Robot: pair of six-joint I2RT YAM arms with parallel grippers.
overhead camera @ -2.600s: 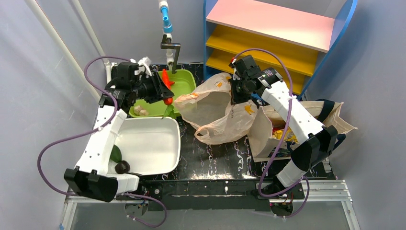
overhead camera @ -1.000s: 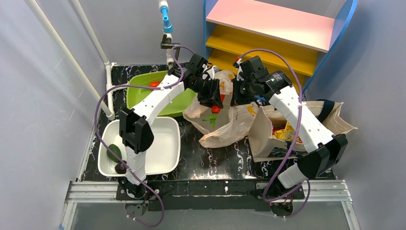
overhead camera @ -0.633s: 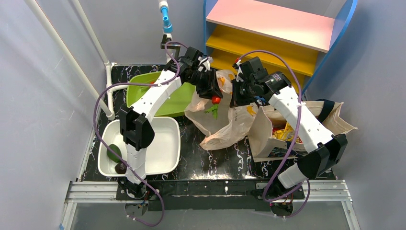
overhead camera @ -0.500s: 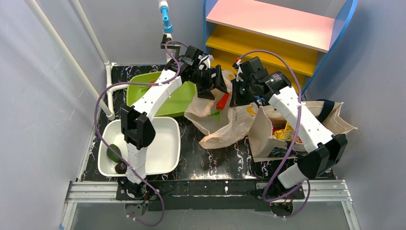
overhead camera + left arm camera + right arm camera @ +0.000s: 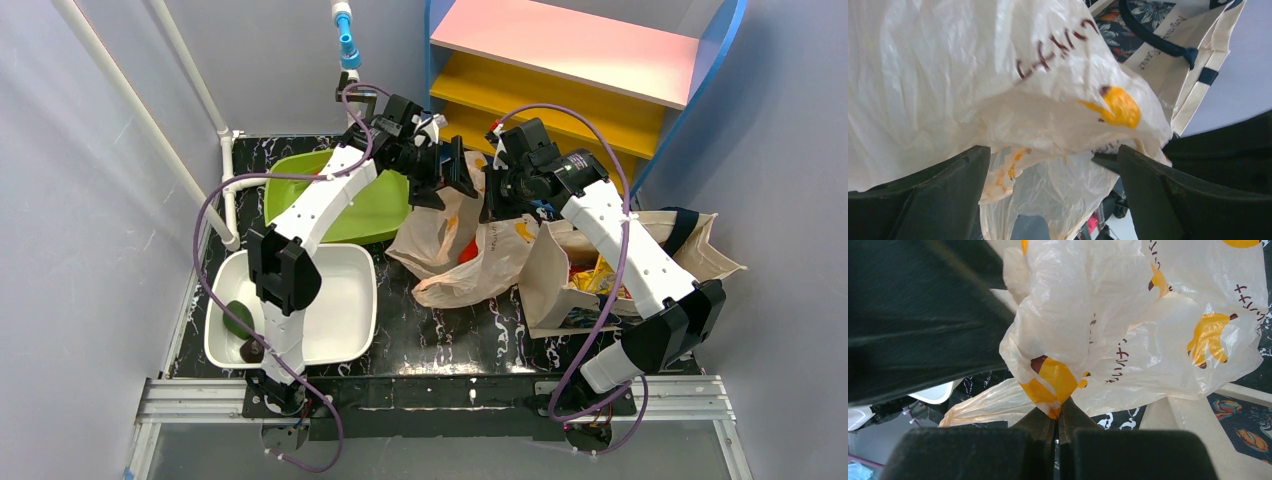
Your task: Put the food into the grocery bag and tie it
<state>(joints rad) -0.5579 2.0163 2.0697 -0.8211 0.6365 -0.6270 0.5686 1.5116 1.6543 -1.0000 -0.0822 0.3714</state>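
Above the black marbled counter (image 5: 470, 330), holding left fingers (image 5: 933, 200) wide over the translucent beige plastic bag (image 5: 430, 225), pinching its film in closed right fingers (image 5: 1035, 424); half hiding a red item (image 5: 467, 250).

I read the grocery bag (image 5: 450, 235) as translucent beige, printed with yellow banana marks tipped dark brown and small dark lettering; a red piece (image 5: 467, 250) shows in its open mouth. The tote (image 5: 548, 270) is cream with navy handles, and a dark floral print in orange and pale blue shows on it. The basin (image 5: 375, 205) is lime green. The tub (image 5: 340, 300) is white, with a dark green fruit (image 5: 238, 318) and a dark brown ball (image 5: 251, 350) in it. The worktop (image 5: 450, 330) is black, veined with white.
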